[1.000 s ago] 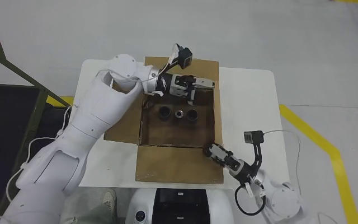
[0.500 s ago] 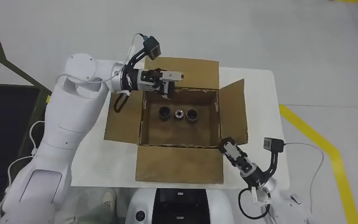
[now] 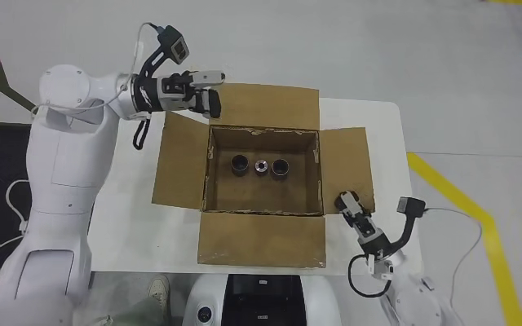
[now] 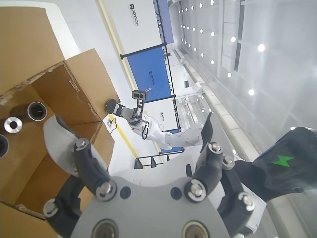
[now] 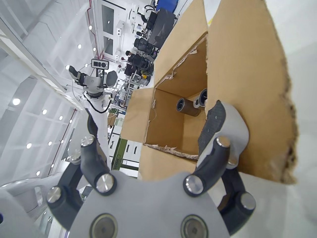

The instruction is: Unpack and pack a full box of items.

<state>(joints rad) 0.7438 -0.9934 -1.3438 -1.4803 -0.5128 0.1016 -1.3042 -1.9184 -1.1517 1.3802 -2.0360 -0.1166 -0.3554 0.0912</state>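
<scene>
An open cardboard box (image 3: 261,238) lies on the white table (image 3: 367,122) with all its flaps spread outward. Three metal-rimmed cylinders stand in a row inside it: a dark one (image 3: 240,165), a silver one (image 3: 260,166) and another dark one (image 3: 280,167). My left gripper (image 3: 216,90) hangs open just outside the box's back left corner, holding nothing. The left wrist view has its spread gripper (image 4: 131,130) beside the box (image 4: 62,87). Open too, my right gripper (image 3: 347,202) sits at the front corner of the right flap (image 3: 351,167); one finger (image 5: 215,117) is against that flap (image 5: 247,75).
The table's bare strips run along the box's left and right sides. In the right wrist view three cylinders (image 5: 184,106) show deep in the box. A yellow floor line (image 3: 457,196) passes to the right of the table.
My left gripper has swung from over the box's back edge out to the left. The right flap went from upright to flat. My right gripper shifted rightwards to that flap's corner.
</scene>
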